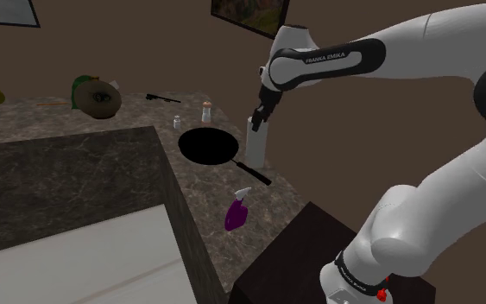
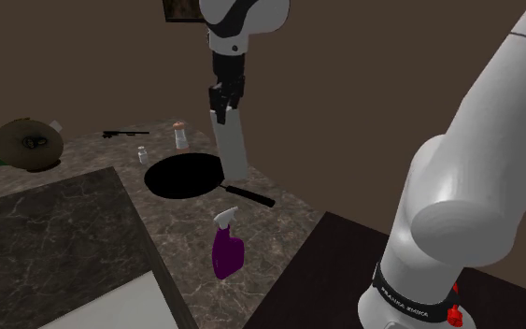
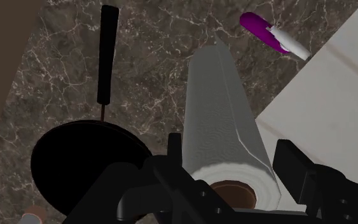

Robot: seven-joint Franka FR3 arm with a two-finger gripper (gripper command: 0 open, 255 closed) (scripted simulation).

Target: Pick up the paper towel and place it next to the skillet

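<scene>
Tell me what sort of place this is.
Probably a home kitchen: a dark marbled counter with a black skillet on it, a paper towel roll by the skillet, and a purple spray bottle standing nearby.

All three renders are dim and evenly lit, with no glare and no blur. The white arm (image 1: 457,199) and the towel (image 3: 219,121) are brightest. The skillet (image 1: 206,145) is flat black, the table (image 1: 211,186) murky, and cast shadows barely show.

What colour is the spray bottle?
The spray bottle is purple, white nozzle; best in second exterior view.
</scene>
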